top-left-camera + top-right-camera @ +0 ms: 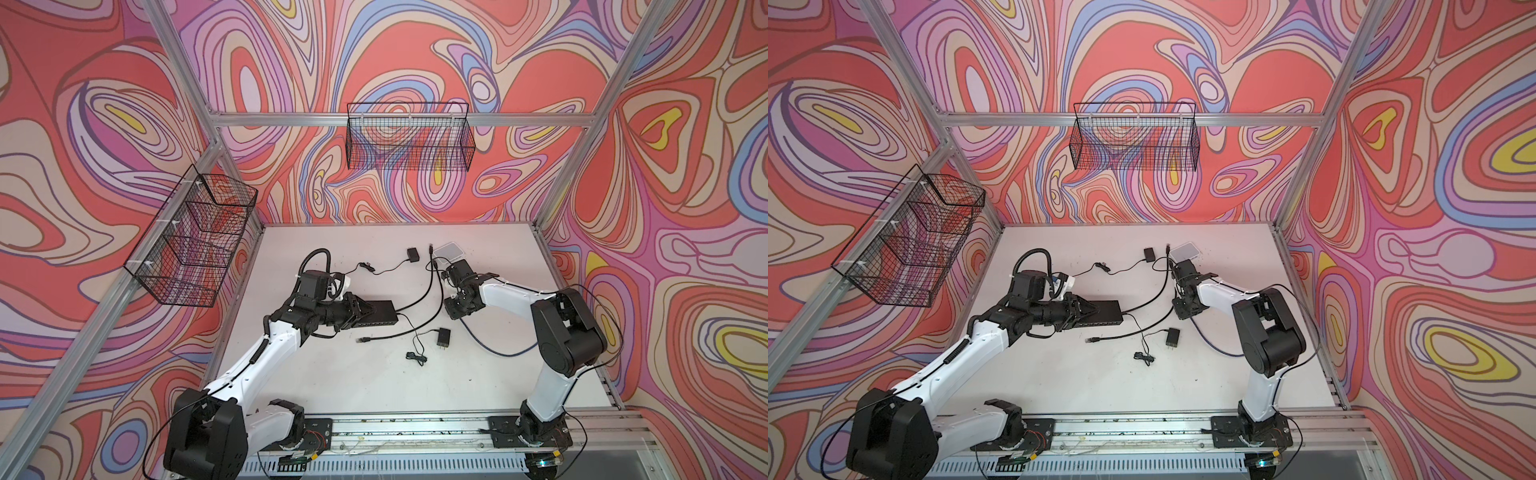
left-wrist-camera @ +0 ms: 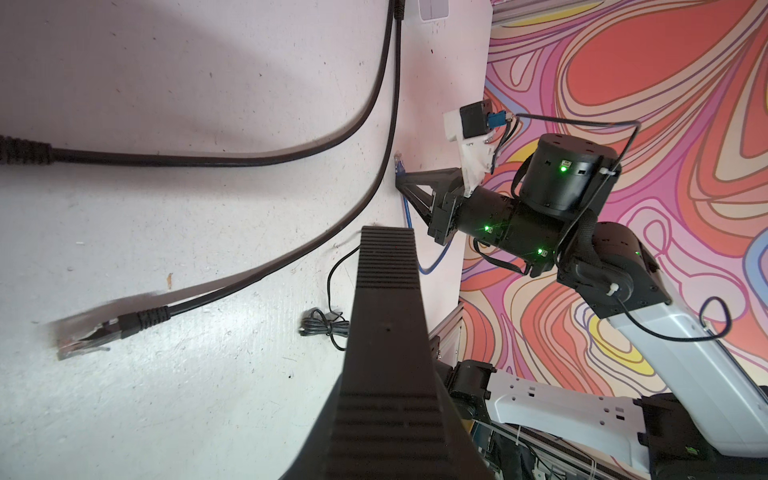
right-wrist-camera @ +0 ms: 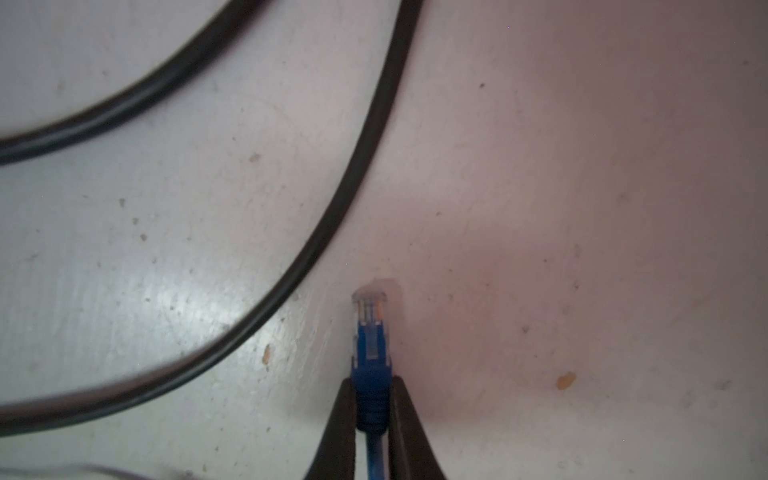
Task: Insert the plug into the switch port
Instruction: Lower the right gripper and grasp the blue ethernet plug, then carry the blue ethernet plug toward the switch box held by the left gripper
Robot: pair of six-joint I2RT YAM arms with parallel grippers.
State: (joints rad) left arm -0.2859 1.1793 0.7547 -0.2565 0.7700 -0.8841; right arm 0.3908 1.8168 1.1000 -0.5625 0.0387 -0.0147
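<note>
Over on the left side of the table (image 1: 332, 382), my left gripper (image 1: 368, 311) is clamping the left end of the black switch (image 1: 384, 311), jaws tight on it, pinning it so it isn't sliding when the push comes. Just in front of it a loose black plug (image 2: 124, 326) is lying idle. Moving right, black cables (image 3: 332, 218) are curving across the middle.

About midway between the near and far edges, right of centre, my right gripper (image 3: 373, 384) is pinching the blue plug (image 3: 370, 332) by its boot, jaws narrow, clear tip poking out ahead. It's well apart from the switch; touching the table or just above it, I cannot tell.

To do this well, I'm thinking: lift clear of those black cables, carry left, square the tip to a free port, push gently along its axis, minding the trailing blue cable (image 1: 498, 352).

My right wrist view is showing the pinch and the tip's contacts, which both top views are hiding behind the arm. Both top views are showing switch and plug together, which neither wrist view is managing.
</note>
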